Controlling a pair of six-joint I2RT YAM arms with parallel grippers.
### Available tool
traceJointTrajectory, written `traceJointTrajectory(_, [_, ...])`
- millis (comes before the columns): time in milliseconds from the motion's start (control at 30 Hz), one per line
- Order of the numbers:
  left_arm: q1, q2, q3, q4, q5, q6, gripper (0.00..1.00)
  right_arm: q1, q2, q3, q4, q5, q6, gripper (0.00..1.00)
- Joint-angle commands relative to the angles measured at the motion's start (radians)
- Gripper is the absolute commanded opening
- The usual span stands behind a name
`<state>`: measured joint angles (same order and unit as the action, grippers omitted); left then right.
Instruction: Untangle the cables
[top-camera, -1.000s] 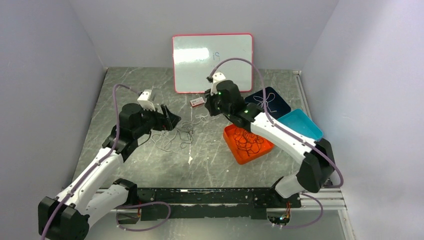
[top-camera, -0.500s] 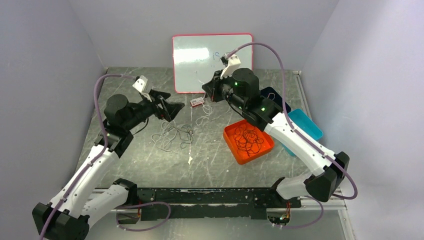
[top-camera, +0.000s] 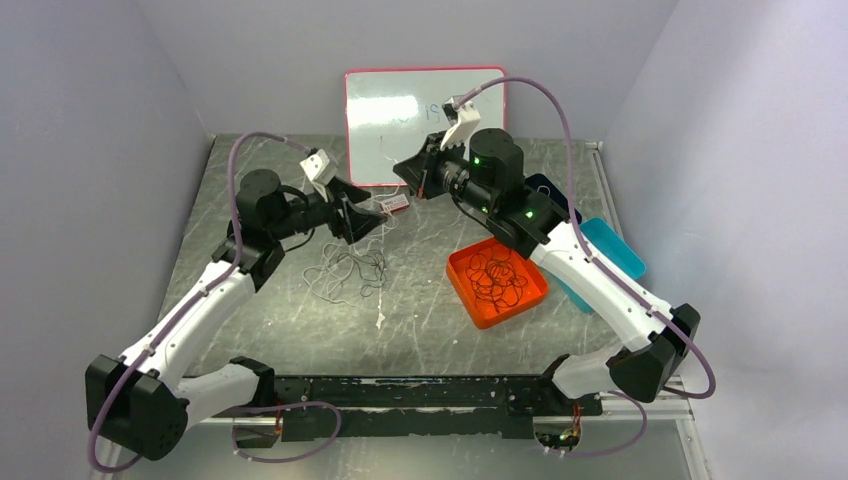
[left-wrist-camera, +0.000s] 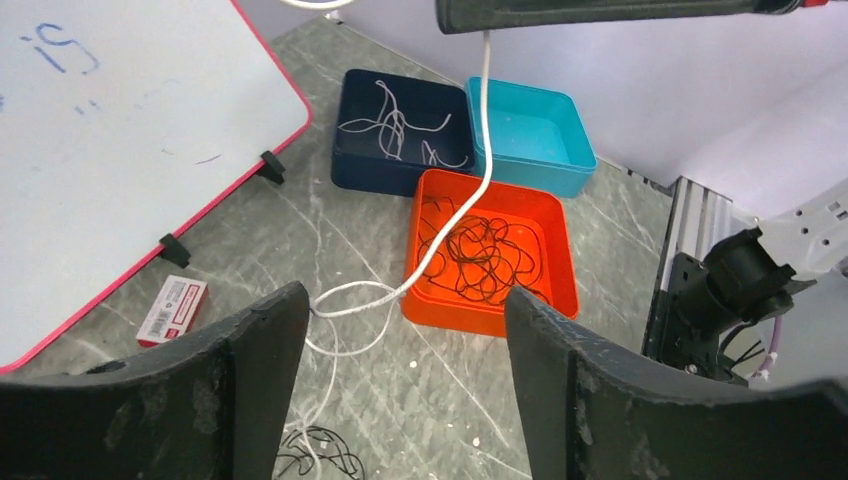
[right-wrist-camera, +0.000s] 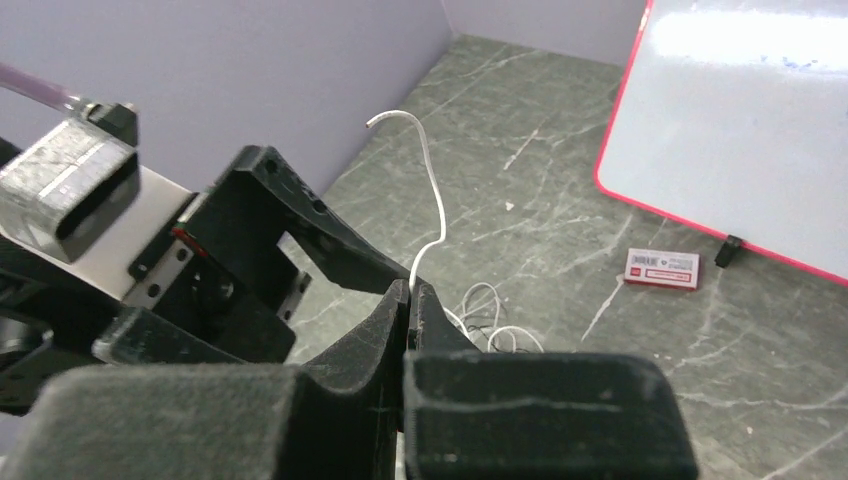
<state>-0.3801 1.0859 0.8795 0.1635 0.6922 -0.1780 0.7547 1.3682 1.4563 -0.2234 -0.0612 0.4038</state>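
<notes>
My right gripper (top-camera: 403, 170) (right-wrist-camera: 410, 287) is shut on a thin white cable (right-wrist-camera: 437, 205) and holds it raised in front of the whiteboard. The strand hangs down (left-wrist-camera: 486, 110) and loops onto the table beside the tip of one of my left fingers (left-wrist-camera: 262, 335). My left gripper (top-camera: 368, 214) (left-wrist-camera: 400, 312) stands open just left of and below the right one, with the strand running between its fingers. A loose tangle of black and white cables (top-camera: 345, 271) (left-wrist-camera: 315, 455) lies on the table below it.
An orange tray (top-camera: 538, 290) (left-wrist-camera: 560, 250) holds black cables. Behind it stand a navy tray (left-wrist-camera: 352, 110) with white cables and a teal tray (left-wrist-camera: 570, 150) (top-camera: 612, 250). A whiteboard (top-camera: 400, 110) leans on the back wall, a small red box (top-camera: 395, 203) (right-wrist-camera: 662, 268) before it.
The right gripper has risen and shifted left with the white cable. The left arm has swung right toward the hanging strand, and its fingers have drawn slightly closer together.
</notes>
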Motion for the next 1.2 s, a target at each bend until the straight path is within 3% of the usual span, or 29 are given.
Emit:
traceJointTrajectory(0, [-0.029,0.018,0.058,-0.007,0.048,0.072,0.7,0.0,0.01,0.032,0.022,-0.051,0.02,0.0])
traceJointTrajectory(267, [-0.034,0.04,0.071,-0.017,0.014,0.072,0.21,0.0,0.015,0.02,0.014,-0.082,0.023,0.0])
traceJointTrajectory(367, [-0.033,0.026,0.059,-0.01,-0.003,0.066,0.08,0.001,0.01,0.006,0.016,-0.078,0.023,0.0])
traceJointTrajectory(533, [-0.034,0.011,0.05,-0.011,-0.017,0.063,0.07,0.001,-0.018,-0.039,0.039,-0.024,0.028,0.01])
traceJointTrajectory(667, [-0.033,0.004,0.046,-0.01,-0.019,0.058,0.07,-0.001,-0.064,-0.118,0.096,0.039,0.074,0.3])
traceJointTrajectory(800, [-0.034,-0.006,0.035,-0.007,-0.028,0.057,0.07,-0.002,-0.111,-0.208,0.175,0.058,0.147,0.42])
traceJointTrajectory(1000, [-0.034,-0.014,0.022,0.007,-0.039,0.045,0.07,-0.001,-0.129,-0.291,0.279,0.008,0.259,0.53])
traceJointTrajectory(1167, [-0.034,-0.006,0.024,0.007,-0.035,0.043,0.07,-0.001,-0.119,-0.337,0.401,-0.077,0.332,0.56])
